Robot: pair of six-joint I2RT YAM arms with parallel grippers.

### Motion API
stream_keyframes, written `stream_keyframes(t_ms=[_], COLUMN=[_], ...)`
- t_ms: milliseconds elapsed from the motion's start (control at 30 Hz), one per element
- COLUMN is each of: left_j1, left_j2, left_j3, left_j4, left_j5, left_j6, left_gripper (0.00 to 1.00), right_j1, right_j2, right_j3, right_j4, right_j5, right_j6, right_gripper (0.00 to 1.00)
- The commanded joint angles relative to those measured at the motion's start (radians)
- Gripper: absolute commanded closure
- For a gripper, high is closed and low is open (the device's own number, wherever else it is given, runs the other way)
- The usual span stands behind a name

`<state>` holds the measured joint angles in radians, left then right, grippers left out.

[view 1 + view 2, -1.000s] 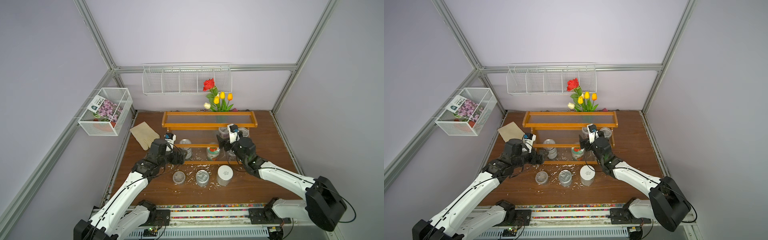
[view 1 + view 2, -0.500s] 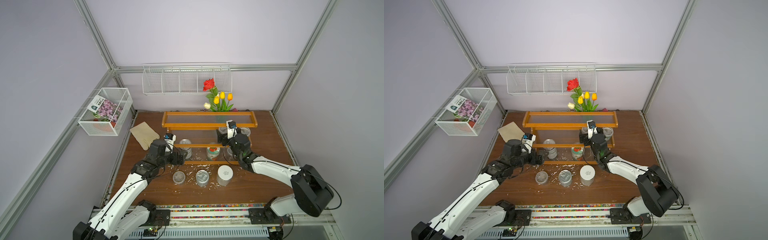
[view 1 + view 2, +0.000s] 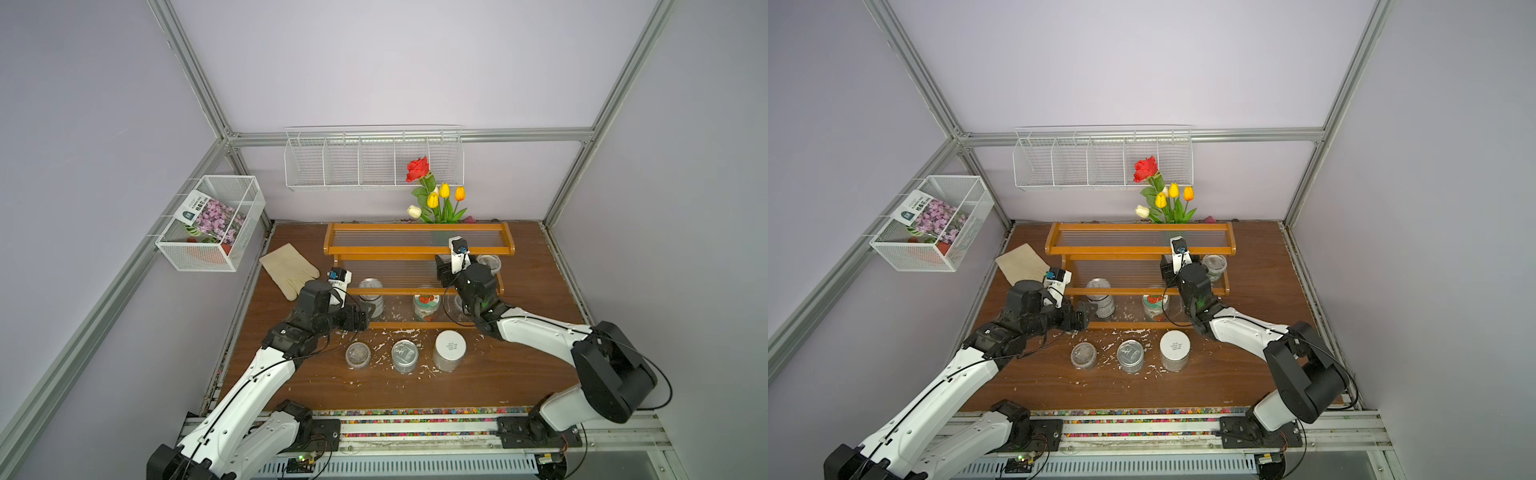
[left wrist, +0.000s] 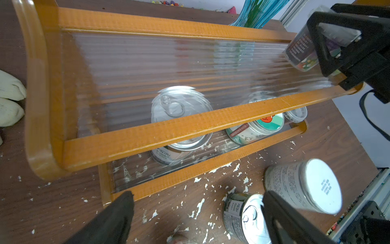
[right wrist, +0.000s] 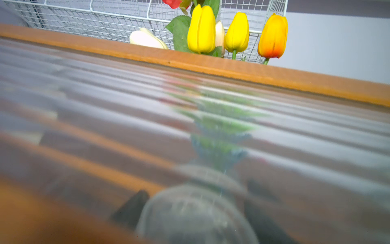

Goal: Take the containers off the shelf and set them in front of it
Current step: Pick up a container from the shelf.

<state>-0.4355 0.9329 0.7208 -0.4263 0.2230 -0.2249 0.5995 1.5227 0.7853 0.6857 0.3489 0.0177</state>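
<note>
right tool (image 5: pixel 196 200) straddles a clear cup (image 4: pixel 299 52) on the shelf (image 4: pixel 168 128), likely to lift it (gripping? cannot tell). left tool (image 4: pixel 198 211) gapes empty before a tin (image 4: pixel 183 147).

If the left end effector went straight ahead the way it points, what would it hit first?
Likely the shelf's bottom front rail, with the silver tin behind it. Height is hard to judge, so it might pass over the rail.

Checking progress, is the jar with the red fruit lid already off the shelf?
No, the jar stands on the lowest tier of the shelf, behind its front rail.
</note>
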Motion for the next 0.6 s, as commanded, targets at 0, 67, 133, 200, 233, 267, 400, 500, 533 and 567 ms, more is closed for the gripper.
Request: stream_keyframes(t_ms=[0, 67, 133, 200, 233, 267, 400, 500, 533, 567], left_j1=[0.008, 0.01, 0.009, 0.011, 0.011, 0.012, 0.012, 0.014, 0.013, 0.014], left_j2=[-0.013, -0.01, -0.008, -0.005, -0.005, -0.005, -0.004, -0.005, -0.006, -0.007], left_j3=[-0.015, -0.014, -0.009, -0.007, -0.007, -0.007, -0.01, -0.011, -0.011, -0.011], left_j4=[0.013, 0.016, 0.019, 0.024, 0.029, 0.033, 0.046, 0.046, 0.045, 0.043], left_j5=[0.021, 0.027, 0.037, 0.045, 0.051, 0.059, 0.078, 0.093, 0.094, 0.098], left_j6=[0.017, 0.018, 0.022, 0.021, 0.021, 0.021, 0.019, 0.025, 0.028, 0.033], left_gripper=[0.02, 0.02, 0.02, 0.02, 0.02, 0.01, 0.02, 0.01, 0.02, 0.01], right_j1=[-0.007, -0.005, 0.0, 0.008, 0.013, 0.02, 0.032, 0.042, 0.046, 0.047], right_j2=[-0.025, -0.049, -0.077, -0.112, -0.135, -0.158, -0.252, -0.327, -0.354, -0.379], right_j3=[-0.023, -0.038, -0.048, -0.056, -0.064, -0.073, -0.12, -0.156, -0.168, -0.179], right_j4=[-0.009, -0.016, -0.032, -0.056, -0.07, -0.087, -0.158, -0.225, -0.247, -0.273], right_j5=[-0.008, -0.038, -0.073, -0.106, -0.125, -0.136, -0.19, -0.245, -0.26, -0.283], right_j6=[-0.018, -0.018, -0.019, -0.019, -0.018, -0.018, 0.011, 0.018, 0.019, 0.021], right_gripper=[0.37, 0.39, 0.4, 0.4, 0.4, 0.4, 0.41, 0.41, 0.41, 0.41])
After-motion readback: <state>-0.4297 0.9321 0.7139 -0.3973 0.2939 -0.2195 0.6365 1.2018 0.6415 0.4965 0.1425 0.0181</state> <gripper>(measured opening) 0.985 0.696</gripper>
